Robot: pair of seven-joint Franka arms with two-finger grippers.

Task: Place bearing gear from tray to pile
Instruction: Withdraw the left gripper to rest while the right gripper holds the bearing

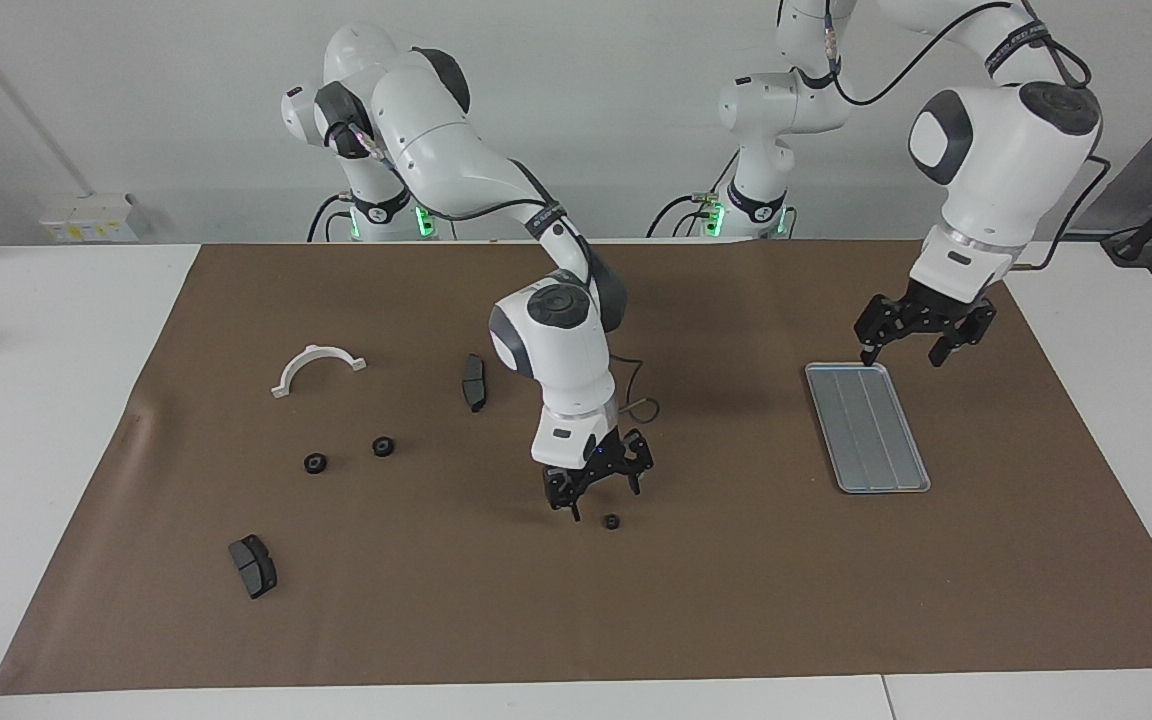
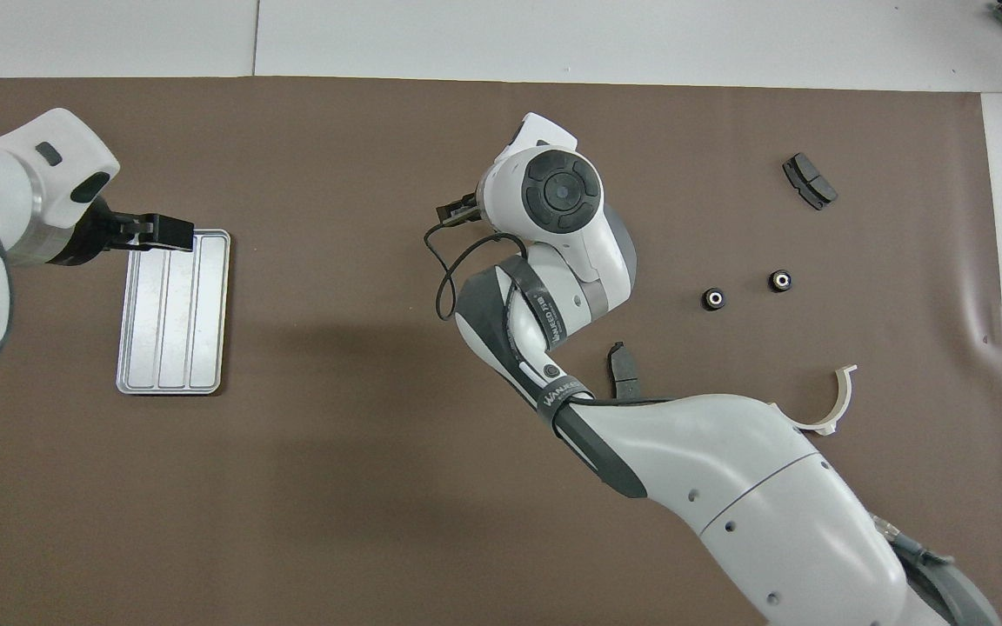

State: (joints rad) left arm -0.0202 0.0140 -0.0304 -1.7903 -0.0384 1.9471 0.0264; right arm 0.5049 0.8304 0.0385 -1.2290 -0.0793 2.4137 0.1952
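Observation:
A small black bearing gear (image 1: 611, 521) lies on the brown mat, apart from the tray. My right gripper (image 1: 604, 500) hangs open just over it, a finger on either side, not holding it. In the overhead view the right wrist hides this gear. The silver ridged tray (image 1: 866, 425) lies toward the left arm's end and holds nothing; it also shows in the overhead view (image 2: 172, 313). My left gripper (image 1: 904, 352) is open and empty over the tray's end farther from the robots. The pile's two black gears (image 1: 315, 463) (image 1: 383, 446) lie toward the right arm's end.
A white semicircular bracket (image 1: 316, 368) lies nearer to the robots than the two gears. One dark brake pad (image 1: 474, 382) lies beside the right arm. Another brake pad (image 1: 253, 565) lies farther out. A cable loop (image 1: 641, 405) hangs by the right wrist.

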